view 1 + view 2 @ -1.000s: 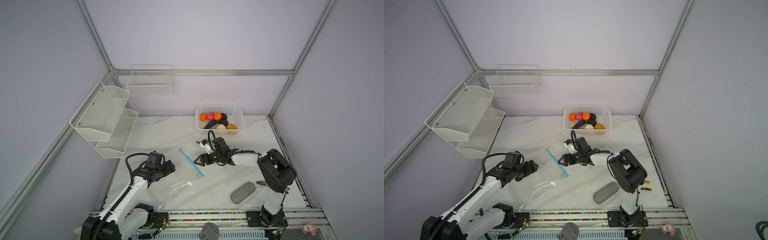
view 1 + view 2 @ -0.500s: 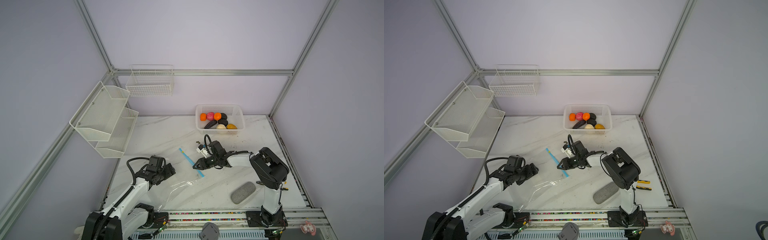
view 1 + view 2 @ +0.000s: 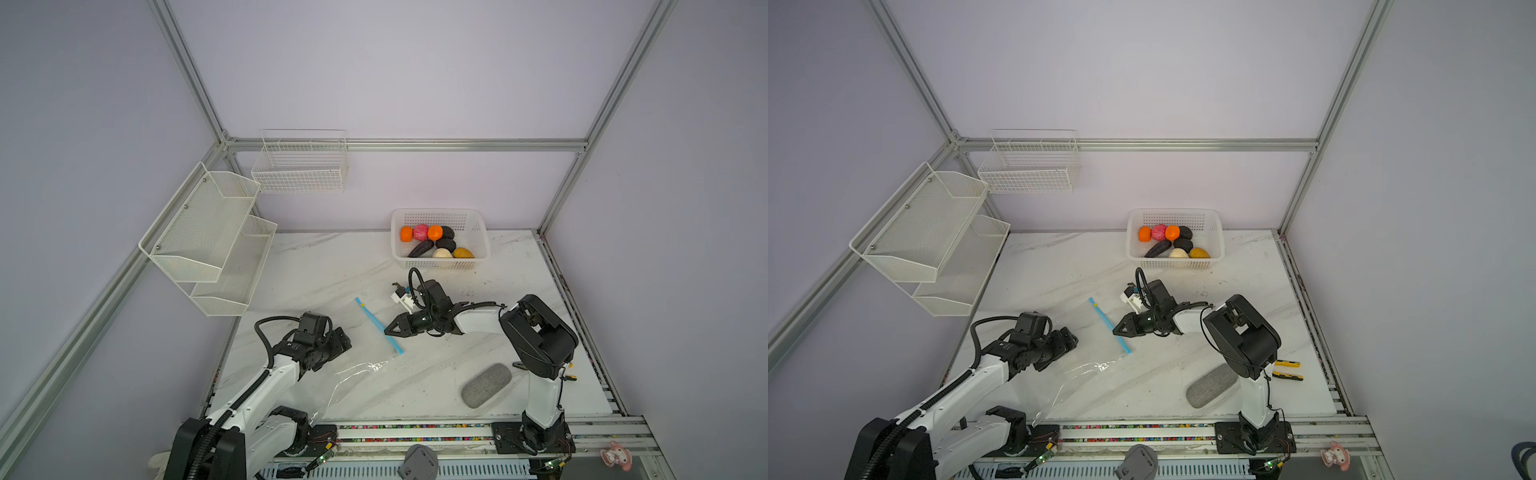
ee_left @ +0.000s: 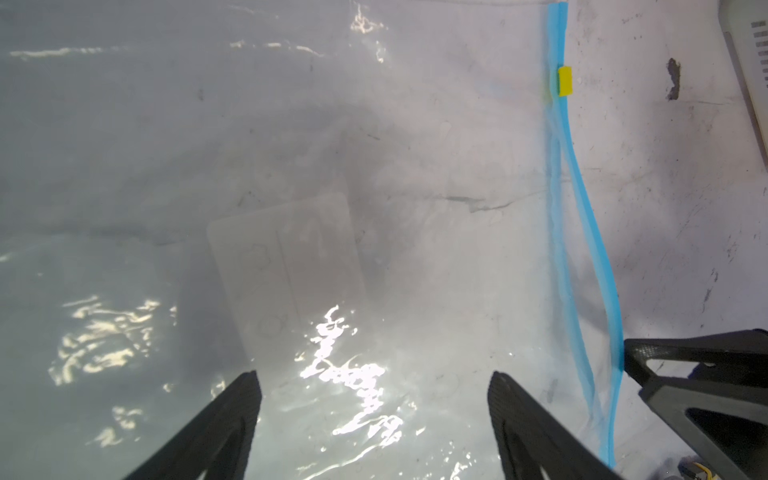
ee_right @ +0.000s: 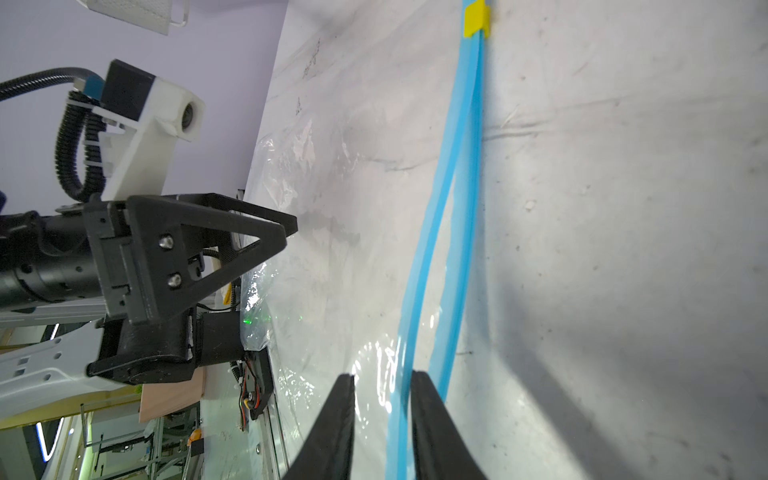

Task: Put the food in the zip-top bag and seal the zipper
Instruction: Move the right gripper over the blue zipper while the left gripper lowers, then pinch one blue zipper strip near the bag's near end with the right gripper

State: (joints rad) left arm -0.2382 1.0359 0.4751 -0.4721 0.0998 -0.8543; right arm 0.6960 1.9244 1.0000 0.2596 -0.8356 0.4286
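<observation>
top views, food: all the food (image 3: 432,245) sits in the white basket (image 3: 440,262), upper right of centre and well apart from the bag, so nothing's packed yet.
top views, bag: the zip-top bag (image 3: 353,374) lies flat on the desk (image 3: 324,274) at lower centre. Its zipper (image 3: 378,326) runs diagonally along the bag's right edge.
top views, pincers: the right pincer (image 3: 388,331) has its tips right at the zipper, past the middle. The left pincer (image 3: 343,338) hovers just left of it, over the clear film.
left wrist, grip: the left pincer (image 4: 374,399) is spread wide and holds nothing, with only bag film under it.
left wrist, mouth: the zipper (image 4: 582,216) splits into two lips away from the yellow tab (image 4: 564,81), so the mouth looks partly open.
right wrist, grip: the right pincer (image 5: 382,382) is nearly together with one blue lip in the gap and the other lip passing outside it. Can't tell if it's actually biting.
how I'd do it: looks like the mouth-opening step. Catch only that one lip and lift it slowly. Have the left pincer pin or take the other lip so the bag doesn't slide along.
</observation>
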